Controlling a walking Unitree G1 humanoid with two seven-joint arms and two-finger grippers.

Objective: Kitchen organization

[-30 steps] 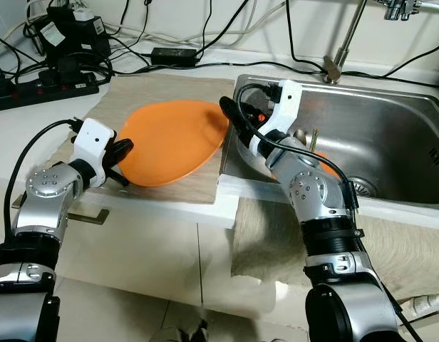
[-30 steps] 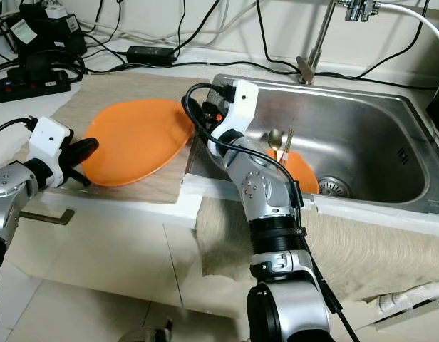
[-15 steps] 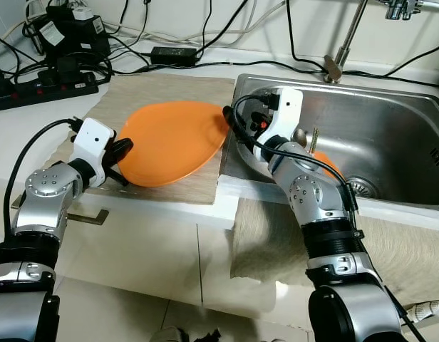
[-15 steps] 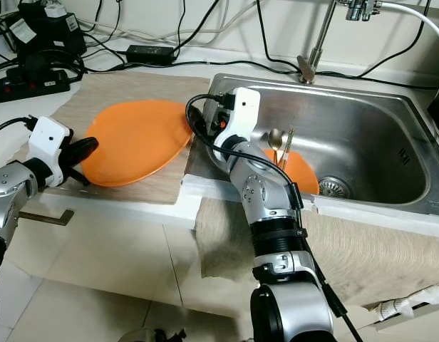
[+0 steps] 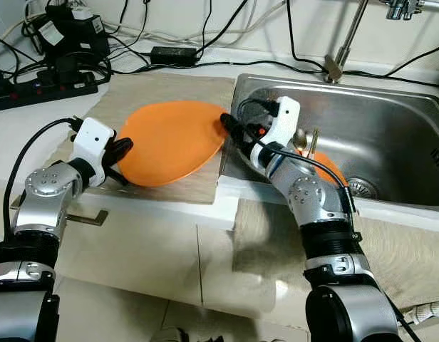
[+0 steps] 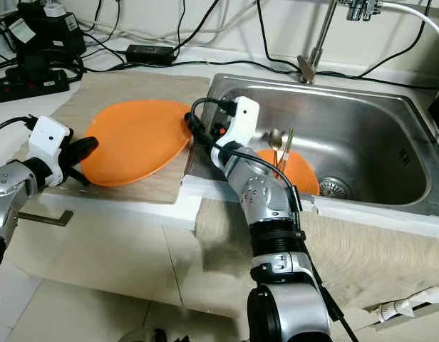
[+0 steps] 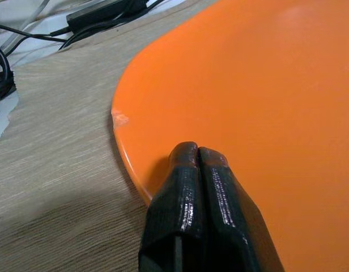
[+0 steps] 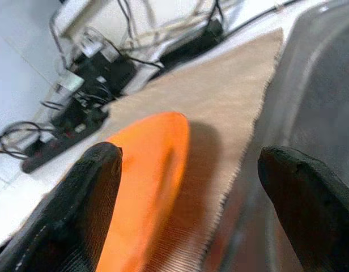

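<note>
The jaws of the left gripper [image 7: 198, 156] are pressed together at the near rim of the large orange plate [image 5: 169, 140], their tips laid on the rim — whether the rim is actually pinched between them cannot be told. The jaws of the right gripper [image 8: 188, 170] are spread wide, with nothing between them, and are held at the opposite edge of the same plate, just beside the sink [image 5: 390, 128] wall. The plate is seen lying on a woven beige mat [image 5: 134, 92] between the two grippers; a second orange plate [image 6: 294, 169] with a spoon [image 6: 275, 139] rests in the sink behind the right gripper. The plate looks smooth, glossy and shallow, its rim thin — a slippery surface for hard black fingers. If it is lifted from one edge only, it may well tip or slide out, and the steel basin beside the right gripper could be struck. The mat, coarse and loose, might be dragged along.
</note>
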